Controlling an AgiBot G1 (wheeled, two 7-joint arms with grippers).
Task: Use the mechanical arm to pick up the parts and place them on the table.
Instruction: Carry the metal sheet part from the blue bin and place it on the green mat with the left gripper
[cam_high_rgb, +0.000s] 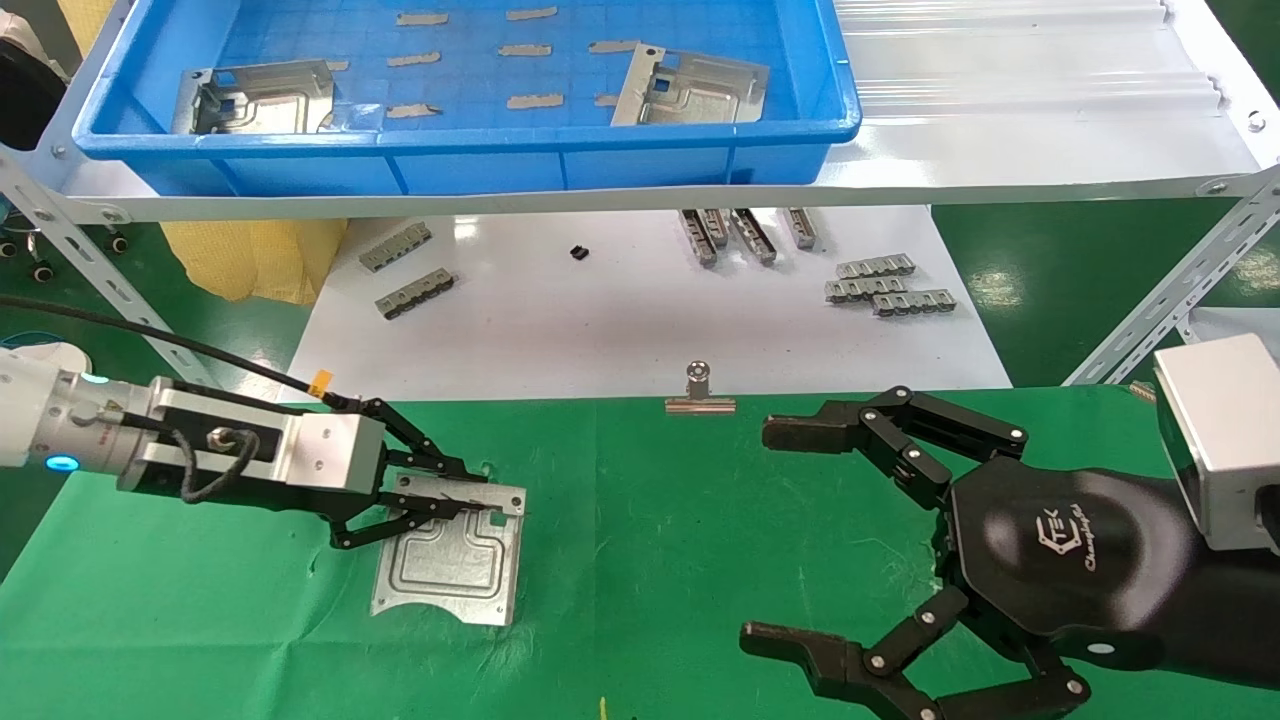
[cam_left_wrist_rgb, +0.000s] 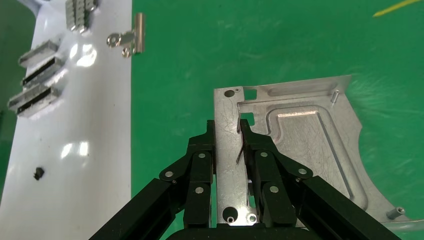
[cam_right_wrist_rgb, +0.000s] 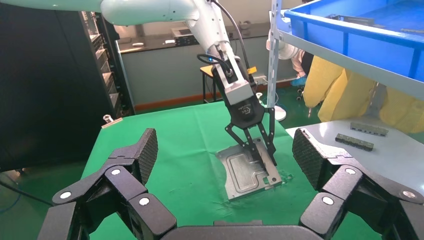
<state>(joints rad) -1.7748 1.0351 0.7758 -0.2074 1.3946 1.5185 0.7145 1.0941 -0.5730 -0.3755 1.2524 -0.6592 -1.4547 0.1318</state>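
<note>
A silvery stamped part (cam_high_rgb: 450, 570) is held over the green cloth of the table (cam_high_rgb: 650, 560), at the left front. My left gripper (cam_high_rgb: 480, 497) reaches in low from the left. Its fingers are closed on the folded edge strip along the part's far side. The left wrist view shows the strip between the two fingers (cam_left_wrist_rgb: 200, 165) of that gripper (cam_left_wrist_rgb: 227, 130), with the rest of the part (cam_left_wrist_rgb: 300, 140) held over the cloth. My right gripper (cam_high_rgb: 780, 535) hangs open and empty over the right of the table. Its wrist view shows the part (cam_right_wrist_rgb: 245, 172) beyond the open right gripper (cam_right_wrist_rgb: 225, 150).
A blue bin (cam_high_rgb: 500, 160) on the white shelf holds two more parts (cam_high_rgb: 255, 100) (cam_high_rgb: 690, 90) and small grey strips. A white board (cam_high_rgb: 620, 320) behind the cloth carries slotted strips (cam_high_rgb: 890, 285). A binder clip (cam_high_rgb: 700, 395) sits at its front edge.
</note>
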